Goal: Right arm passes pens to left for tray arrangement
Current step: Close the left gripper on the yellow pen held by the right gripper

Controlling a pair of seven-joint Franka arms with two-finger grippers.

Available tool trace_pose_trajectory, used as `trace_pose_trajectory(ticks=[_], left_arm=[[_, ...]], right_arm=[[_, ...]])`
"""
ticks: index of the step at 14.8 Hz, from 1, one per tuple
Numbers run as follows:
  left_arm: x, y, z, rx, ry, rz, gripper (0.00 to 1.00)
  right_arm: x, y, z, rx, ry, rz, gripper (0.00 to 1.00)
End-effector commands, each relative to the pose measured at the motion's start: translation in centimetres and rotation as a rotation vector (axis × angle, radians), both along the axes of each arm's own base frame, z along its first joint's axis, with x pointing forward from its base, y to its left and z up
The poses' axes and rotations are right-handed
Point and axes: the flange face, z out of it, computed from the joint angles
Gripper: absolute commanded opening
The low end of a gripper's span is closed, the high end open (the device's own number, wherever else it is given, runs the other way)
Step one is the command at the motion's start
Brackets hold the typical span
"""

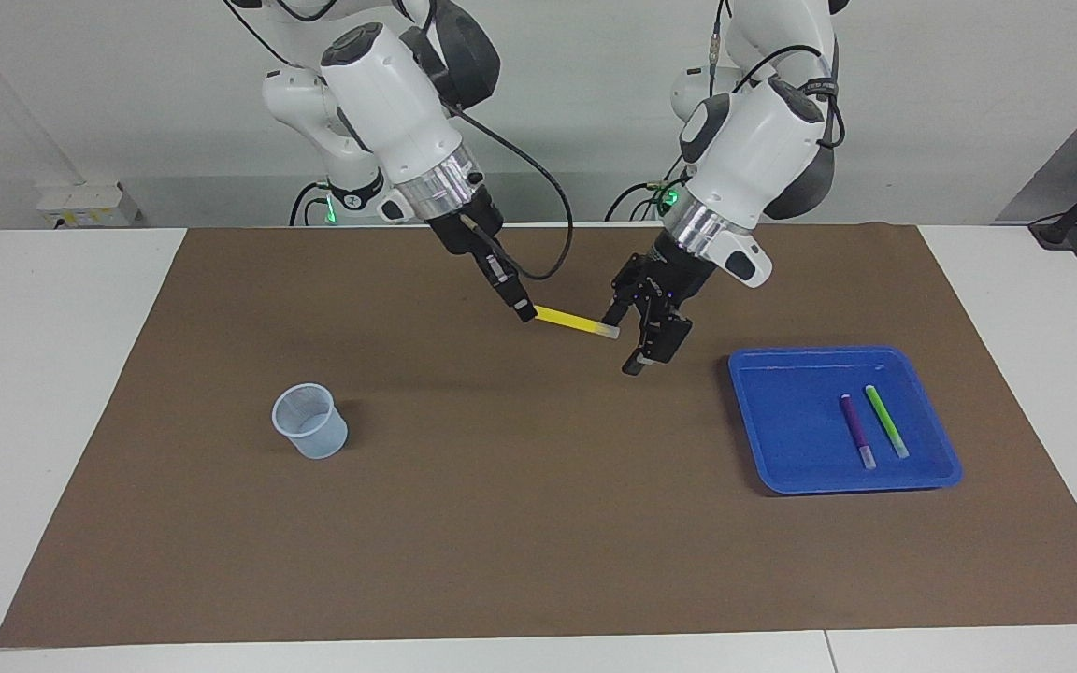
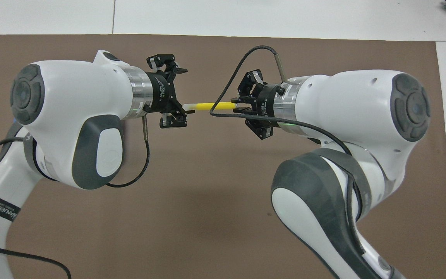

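- Facing view, right gripper [image 1: 525, 311]: we are seeing it pinching one end of the yellow pen [image 1: 572, 321] in the air over the brown mat [image 1: 464, 523], about midway between the two arms.
- Facing view, left gripper [image 1: 630, 338]: we are seeing its fingers spread, with the pen's pale tip sitting at the upper finger; the pen's long axis is running straight from one gripper to the other.
- Facing view, tray [image 1: 763, 449]: it is lying toward the left arm's end of the table, holding the purple pen [image 1: 857, 430] and green pen [image 1: 886, 421] side by side; the cup [image 1: 310, 421] is standing toward the right arm's end.
- Overhead view, left gripper [image 2: 172, 95]: we are seeing its jaws spread either side of the pen's pale end, not yet closed on it.
- Overhead view, right gripper [image 2: 240, 105]: we are seeing it clamped on the yellow pen [image 2: 207, 105], which is lying level between the wrists; we are judging that the left fingers still need to move further onto the pen before closing.
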Motion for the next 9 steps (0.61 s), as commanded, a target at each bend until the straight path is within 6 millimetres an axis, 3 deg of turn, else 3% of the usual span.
trace_pose_trajectory(ticks=[1,5,9], left_arm=[[-0.4,-1.3,0.0,-0.018,0.006,0.021,0.98],[-1.6,-2.7,-1.1,-0.007,-0.004,0.005,0.92],[-1.5,-2.3,-1.1,0.004,0.000,-0.005,0.85]], right_arm=[[-0.3,0.1,0.0,0.001,0.000,0.007,0.00],[-0.4,0.1,-0.1,-0.004,-0.003,0.019,0.00],[-0.3,0.1,-0.2,-0.007,-0.006,0.027,0.00]])
